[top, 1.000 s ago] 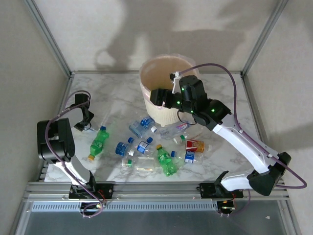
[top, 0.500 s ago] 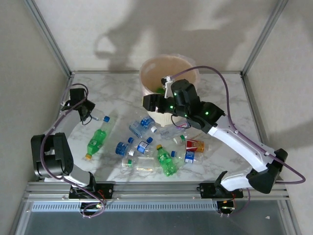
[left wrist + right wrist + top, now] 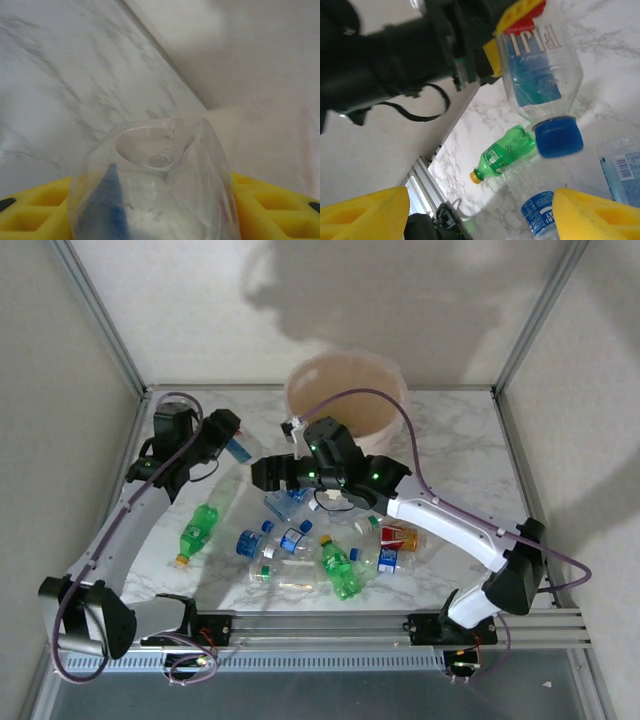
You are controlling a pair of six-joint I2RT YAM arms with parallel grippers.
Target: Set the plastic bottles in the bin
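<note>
Bin (image 3: 350, 390) stands at far centre of the table (image 3: 450, 440), mouth up, the drop target. Left gripper (image 3: 228, 437) is up off the marble, clamped on a clear blue-label bottle (image 3: 540, 75), cap hanging down, prob. bound for the bin. Right gripper (image 3: 258, 473) hangs just beside it, fingers wide, empty, likely lining up a pick. Loose bottles (image 3: 295, 539) lie in front of the bin.
</note>
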